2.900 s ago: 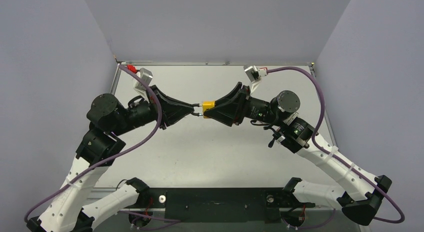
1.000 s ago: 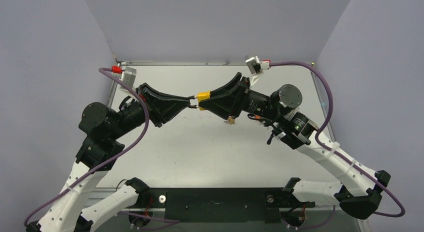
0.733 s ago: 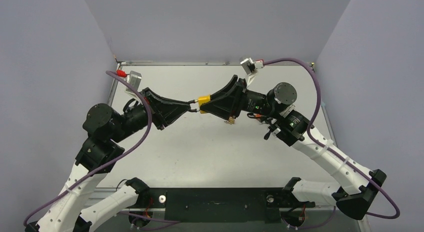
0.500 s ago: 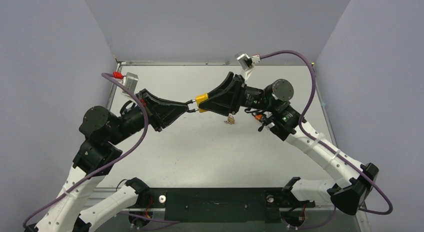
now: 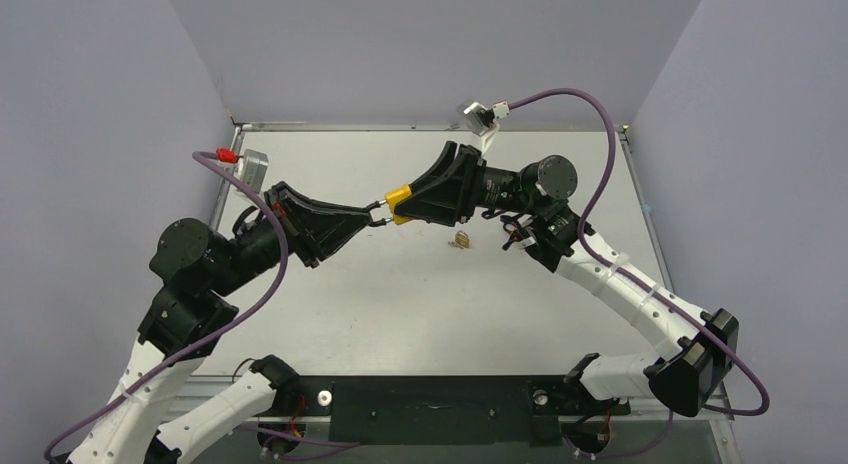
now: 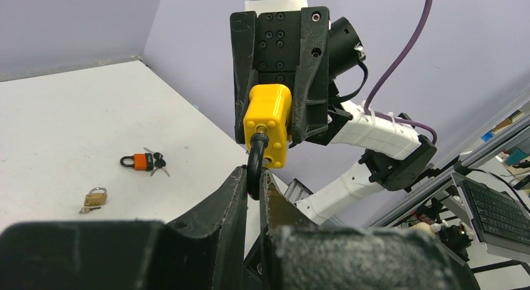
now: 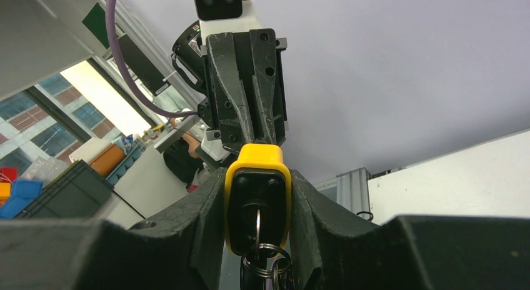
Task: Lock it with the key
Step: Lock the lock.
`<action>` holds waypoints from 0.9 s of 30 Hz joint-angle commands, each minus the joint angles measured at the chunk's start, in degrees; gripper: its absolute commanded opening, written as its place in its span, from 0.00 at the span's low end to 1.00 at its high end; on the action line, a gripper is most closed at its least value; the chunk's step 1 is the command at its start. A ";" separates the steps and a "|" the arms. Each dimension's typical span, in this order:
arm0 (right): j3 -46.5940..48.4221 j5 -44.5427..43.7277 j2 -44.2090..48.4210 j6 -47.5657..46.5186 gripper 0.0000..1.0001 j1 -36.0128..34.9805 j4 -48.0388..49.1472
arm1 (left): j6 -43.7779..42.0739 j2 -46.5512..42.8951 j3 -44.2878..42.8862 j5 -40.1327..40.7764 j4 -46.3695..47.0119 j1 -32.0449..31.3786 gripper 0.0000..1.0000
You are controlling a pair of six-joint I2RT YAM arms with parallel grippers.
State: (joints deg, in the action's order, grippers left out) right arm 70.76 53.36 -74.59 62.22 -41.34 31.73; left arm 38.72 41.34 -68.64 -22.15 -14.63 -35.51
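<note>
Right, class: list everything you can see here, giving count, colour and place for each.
yellow padlock: 1, yellow, held in the air between both grippers
key: 1, silver, in the yellow padlock's keyhole
brass padlock: 1, brass, on the table
orange padlock: 1, orange, on the table, key bunch attached
table: 1, white
left gripper: 1, black, shut on the shackle
right gripper: 1, black, shut on the yellow padlock's body

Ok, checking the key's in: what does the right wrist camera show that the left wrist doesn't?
Right wrist only: a metal key inserted in the yellow plastic padlock. Left wrist only: its black shackle pinched by the left gripper, plus an orange padlock and a small brass padlock on the table. Both: the yellow padlock in the right gripper.
</note>
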 commanded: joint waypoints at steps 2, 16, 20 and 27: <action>0.37 -6.83 0.49 -1.74 0.00 2.11 1.31 | -0.72 -2.70 -4.82 -2.00 0.35 -1.05 0.00; 7.08 -15.29 0.98 -21.19 0.00 -6.48 -22.75 | 2.78 2.15 -5.05 -5.37 2.51 -1.05 0.00; 9.43 -19.79 -0.01 -27.89 0.00 -9.91 -33.65 | 5.63 4.97 -4.35 -6.63 4.57 -1.06 0.00; 7.86 -22.37 -0.69 -30.51 0.00 -11.73 -37.02 | 11.53 7.68 -3.57 -8.50 12.23 -1.01 0.00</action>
State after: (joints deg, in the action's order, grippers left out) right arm 80.14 35.33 -70.70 38.00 -49.91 3.60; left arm 42.57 45.12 -71.33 -21.15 -15.86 -34.94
